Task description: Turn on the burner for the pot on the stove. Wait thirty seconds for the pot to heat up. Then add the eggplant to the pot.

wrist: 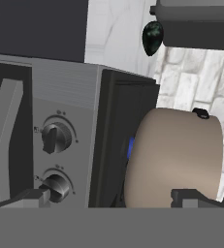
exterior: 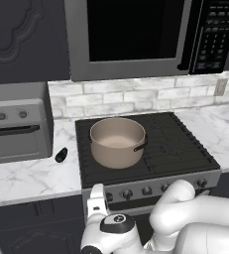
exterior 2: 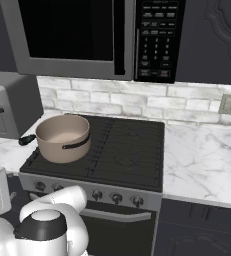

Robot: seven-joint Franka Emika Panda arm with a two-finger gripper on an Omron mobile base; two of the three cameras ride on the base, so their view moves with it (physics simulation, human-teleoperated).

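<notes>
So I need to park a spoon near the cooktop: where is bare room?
The marble counter right of the stove lies bare back to the wall. The cooktop's right grates are free too. It is crowded on the left: the pot fills the front-left burner, and the eggplant lies on the narrow strip before the toaster oven.

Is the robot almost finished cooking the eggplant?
Not yet. The pot already sits on the stove. A blue glow shows under it in the hand view, maybe flame. The open claw holds nothing. The eggplant lies on the counter, not in the pot.
</notes>
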